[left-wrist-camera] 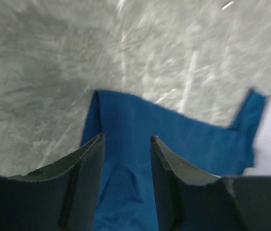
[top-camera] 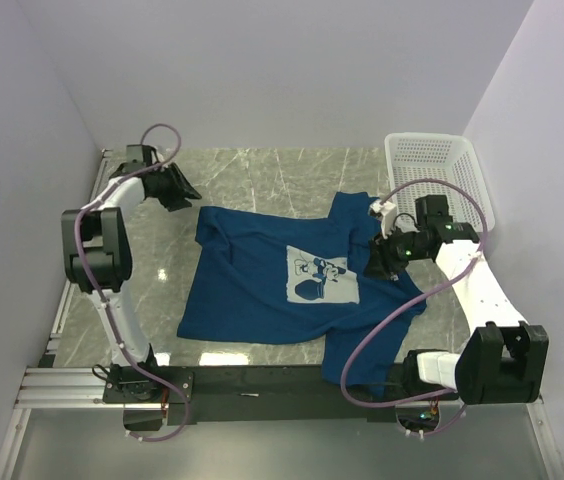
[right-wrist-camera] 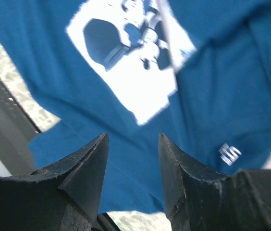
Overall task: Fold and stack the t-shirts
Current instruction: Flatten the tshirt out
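We see the dark blue t-shirt lying open but rumpled, print up, in the centre of the overhead frame on the marble table. Our left gripper hovers off its upper-left corner and our right gripper over its right side beside the print. Both have fingers parted and empty, and are probably placed at opposite edges to grasp for a first fold.

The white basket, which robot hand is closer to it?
Right. The right gripper hovers over the t-shirt close by the basket; the left gripper is far across the table.
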### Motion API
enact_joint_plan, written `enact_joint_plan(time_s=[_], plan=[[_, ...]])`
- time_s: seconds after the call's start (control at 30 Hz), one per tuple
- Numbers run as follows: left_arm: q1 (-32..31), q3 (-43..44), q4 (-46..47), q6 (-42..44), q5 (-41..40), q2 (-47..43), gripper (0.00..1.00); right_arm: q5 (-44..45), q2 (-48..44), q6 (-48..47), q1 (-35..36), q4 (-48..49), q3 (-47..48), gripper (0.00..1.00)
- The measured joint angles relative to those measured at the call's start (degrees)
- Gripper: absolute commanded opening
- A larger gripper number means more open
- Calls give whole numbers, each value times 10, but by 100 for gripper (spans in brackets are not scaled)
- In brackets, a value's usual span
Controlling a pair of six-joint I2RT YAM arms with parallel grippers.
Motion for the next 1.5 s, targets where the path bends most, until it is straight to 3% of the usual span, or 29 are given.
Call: enact_joint_plan(time_s=[0.4,0.6,0.63,0.8,0.9,0.93,1.03,1.17,1.3,1.5], plan=[[-58,71,-88,78,-92,93,47,-8,-13,45,28,38,-19,54],[-77,101,-98,91,-98,121,12,-9,-14,50,28,42,-19,54],[-78,102,-99,92,-96,122,1,-9,-14,50,28,42,-19,54],[-81,102,-99,101,-92,112,1,-7,-18,50,28,42,-19,54],[-81,96,-92,100,-129,65,0,-7,-20,49,28,43,-19,54],[-81,94,-87,99,-144,40,6,-7,-20,48,28,43,-19,54],[-77,128,-83,93,-212,-23,49,-7,-20,48,28,43,-19,54],[-42,260,-78,71,-245,-11,64,-6,-20,48,28,42,-19,54],[-10,197,-57,66,-248,-27,64,-4,-21,46,28,44,-19,54],[-17,-81,-33,47,-191,-114,63,11,-5,36,28,46,-9,54]])
